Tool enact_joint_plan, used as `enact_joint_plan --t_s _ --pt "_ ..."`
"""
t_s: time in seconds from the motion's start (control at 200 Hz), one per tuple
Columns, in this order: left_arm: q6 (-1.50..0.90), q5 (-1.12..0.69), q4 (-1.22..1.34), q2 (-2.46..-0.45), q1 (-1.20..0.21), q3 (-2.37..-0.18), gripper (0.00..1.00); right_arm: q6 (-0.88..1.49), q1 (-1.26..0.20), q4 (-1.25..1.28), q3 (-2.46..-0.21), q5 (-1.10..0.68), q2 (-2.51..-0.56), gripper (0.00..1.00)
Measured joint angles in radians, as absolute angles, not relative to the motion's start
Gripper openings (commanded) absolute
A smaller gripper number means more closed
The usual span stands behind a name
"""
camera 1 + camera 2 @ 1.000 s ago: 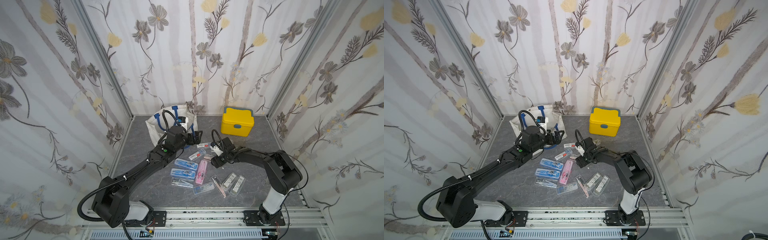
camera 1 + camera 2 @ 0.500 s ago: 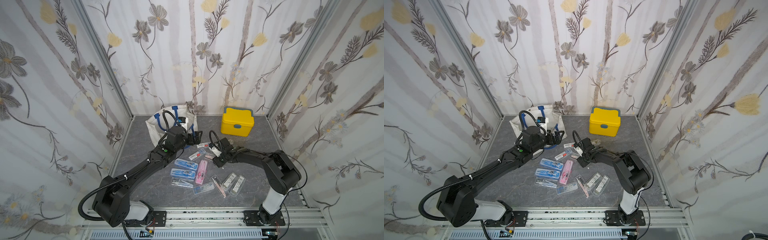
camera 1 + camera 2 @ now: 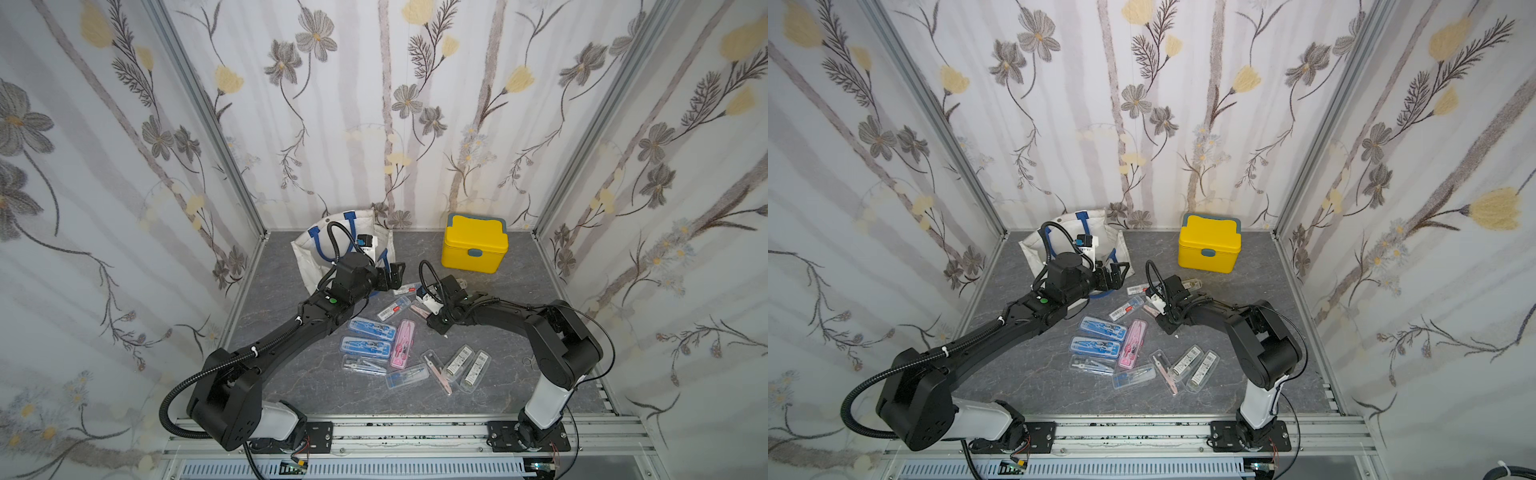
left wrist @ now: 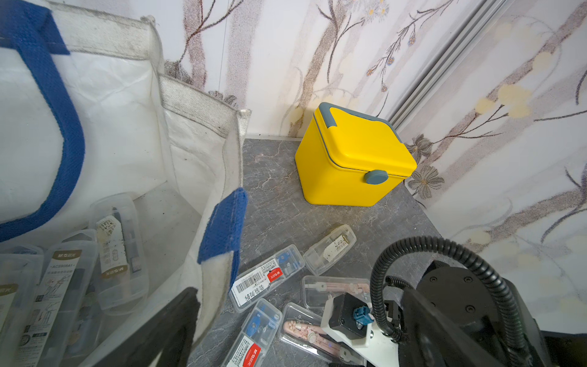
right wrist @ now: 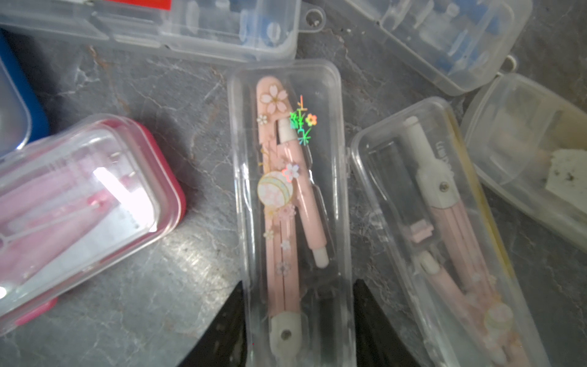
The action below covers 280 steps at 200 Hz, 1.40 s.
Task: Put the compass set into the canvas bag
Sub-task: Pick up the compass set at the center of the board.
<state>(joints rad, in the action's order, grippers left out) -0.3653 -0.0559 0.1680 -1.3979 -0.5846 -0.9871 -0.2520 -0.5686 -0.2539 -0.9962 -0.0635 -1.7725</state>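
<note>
The canvas bag (image 3: 316, 253) (image 3: 1034, 249) lies at the back left, white with blue handles, its mouth facing the table's middle. My left gripper (image 3: 395, 274) (image 4: 295, 346) stands open at that mouth, one finger (image 4: 165, 330) inside the bag's rim (image 4: 222, 178). Several cased compass sets (image 4: 117, 248) lie inside the bag. My right gripper (image 3: 424, 312) (image 5: 298, 286) is shut on a compass set (image 5: 292, 190), a clear case holding a pink flowered compass. Its fingers (image 5: 228, 317) press the case's two long sides, and the case rests on the table.
Several more cased compass sets lie across the table's middle, among them blue ones (image 3: 372, 328) and a pink one (image 3: 402, 343). Another clear case (image 5: 444, 222) lies close beside the held one. A yellow lidded box (image 3: 473, 249) (image 4: 349, 159) stands at the back right.
My right gripper has closed onto the clear case with the pink compass, and its arm has shifted slightly left. The left arm has held still at the bag's mouth.
</note>
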Motion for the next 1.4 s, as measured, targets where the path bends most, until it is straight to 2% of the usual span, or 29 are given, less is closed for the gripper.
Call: enact_joint_plan --t_s 0.335,0.714,1.119,1.239,1.339,1.399 --pt "-0.369 -0.049 0.168 -1.391 -0.584 -0.993 1.00 -0.231 -0.513 -0.225 -0.983 -0.171 -1.572 0.41" --pt "-0.480 -0.097 0.219 -1.409 -0.604 -1.045 1.00 -0.104 -0.465 0.016 -0.912 -0.258 -1.340 0.39" --pt "-0.628 -0.255 0.345 -1.592 -0.653 -1.192 1.00 -0.027 -0.458 0.154 -0.867 -0.252 -1.240 0.40" --pt "-0.633 -0.273 0.347 -1.643 -0.686 -1.243 0.91 -0.019 -0.458 0.160 -0.858 -0.242 -1.233 0.40" --pt "-0.635 -0.278 0.350 -1.671 -0.709 -1.272 0.74 -0.019 -0.457 0.162 -0.854 -0.235 -1.230 0.40" --pt "-0.635 -0.278 0.355 -1.686 -0.716 -1.279 0.60 -0.018 -0.457 0.164 -0.849 -0.226 -1.229 0.40"
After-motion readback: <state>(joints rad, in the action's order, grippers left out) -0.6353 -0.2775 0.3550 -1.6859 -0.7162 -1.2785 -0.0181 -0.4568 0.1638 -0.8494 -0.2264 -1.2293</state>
